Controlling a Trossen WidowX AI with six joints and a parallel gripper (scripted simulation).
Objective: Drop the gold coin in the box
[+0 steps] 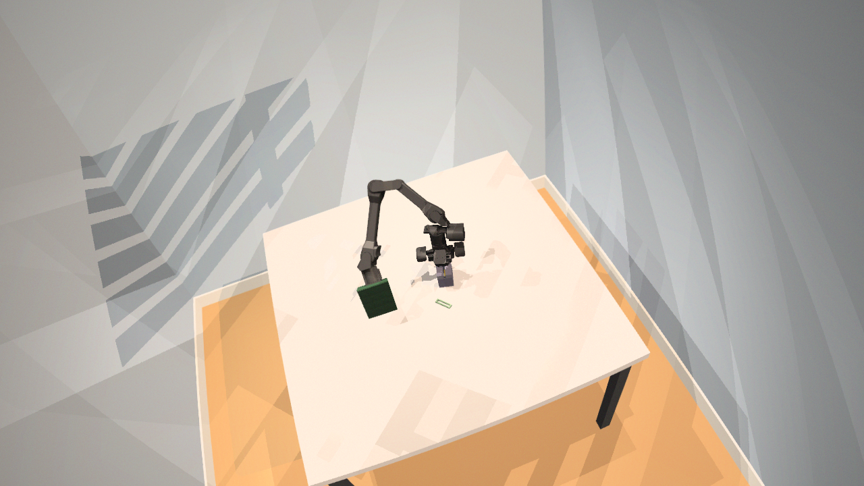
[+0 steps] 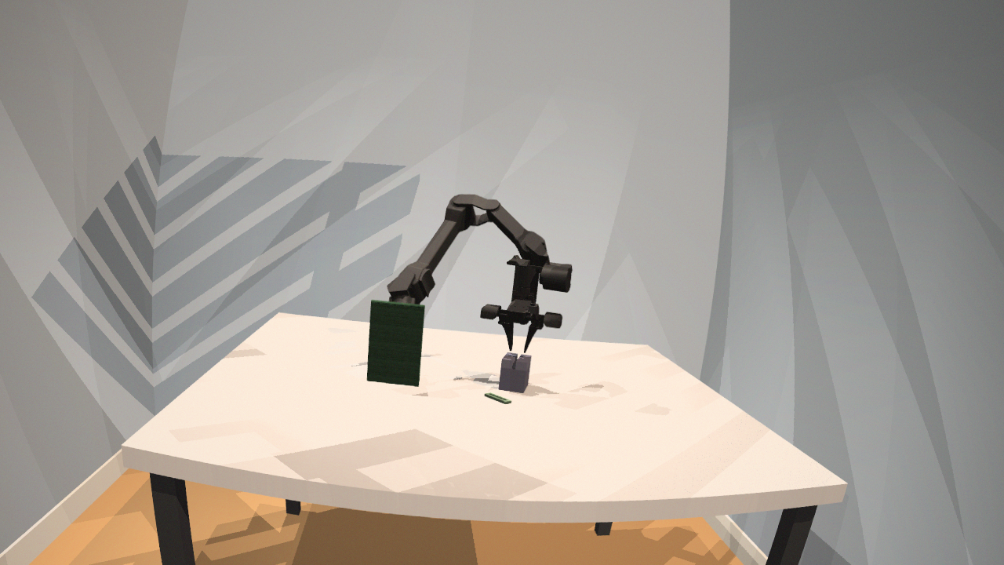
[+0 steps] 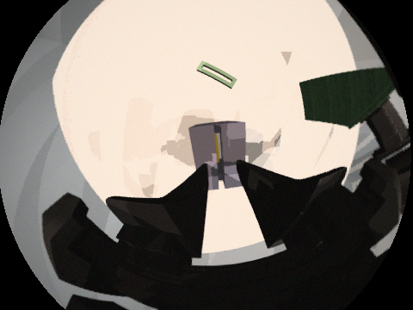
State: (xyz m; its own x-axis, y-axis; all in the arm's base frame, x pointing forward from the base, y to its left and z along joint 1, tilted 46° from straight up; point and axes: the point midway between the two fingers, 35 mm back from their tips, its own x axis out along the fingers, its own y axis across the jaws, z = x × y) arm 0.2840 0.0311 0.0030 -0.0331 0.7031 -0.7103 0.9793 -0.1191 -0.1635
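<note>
Gripper (image 2: 520, 347) fingers apart, holding nothing, just above box (image 2: 514, 373). Coin (image 3: 217, 146) edge shows in box slot, below the fingertips. Holder (image 3: 217, 75) beyond, nothing in it. No writing legible.

The jaws stood parted above the grey box (image 3: 219, 151), holding nothing. A gold coin (image 3: 217, 145) edge showed in the slot. The green holder (image 3: 217, 75) lay beyond on the tabletop (image 3: 144, 64).

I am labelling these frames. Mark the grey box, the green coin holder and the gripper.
grey box (image 2: 514, 376), exterior view, on its front wall.
green coin holder (image 3: 217, 75), wrist view, on its near long rim.
gripper (image 2: 518, 347), exterior view, on the gap midway between its parted fingertips, above the box.
</note>
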